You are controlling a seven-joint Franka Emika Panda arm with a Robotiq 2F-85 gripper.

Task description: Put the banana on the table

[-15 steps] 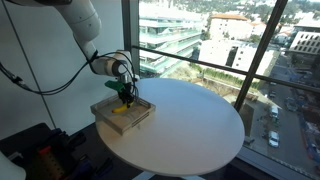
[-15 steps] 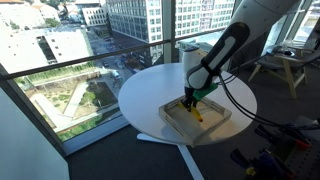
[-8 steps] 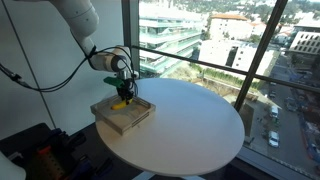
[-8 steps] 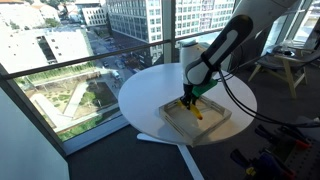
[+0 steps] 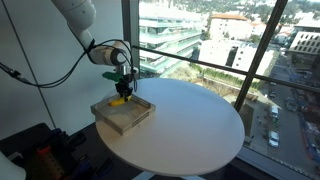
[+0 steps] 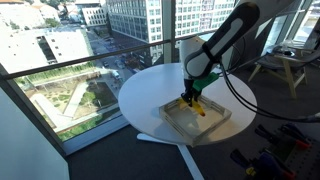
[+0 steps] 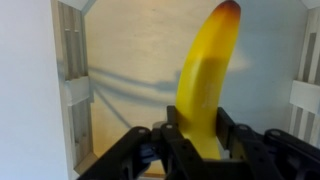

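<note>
My gripper (image 7: 200, 135) is shut on the banana (image 7: 205, 80), a small curved yellow fruit that hangs from the jaws. In both exterior views the gripper (image 5: 122, 90) (image 6: 192, 97) holds the banana (image 5: 120, 99) (image 6: 197, 108) a little above the shallow square tray (image 5: 137, 116) (image 6: 215, 123). The tray floor (image 7: 130, 60) fills the wrist view under the banana. The tray sits on the edge of the round white table (image 5: 190, 125) (image 6: 150, 95).
The tray's low walls (image 7: 70, 90) show at both sides in the wrist view. Large windows with a metal railing (image 5: 220, 68) stand right behind the table. A wooden chair (image 6: 290, 65) stands beyond the table.
My gripper has risen with the banana in it, lifting the banana from the tray floor. The tray has not moved.
</note>
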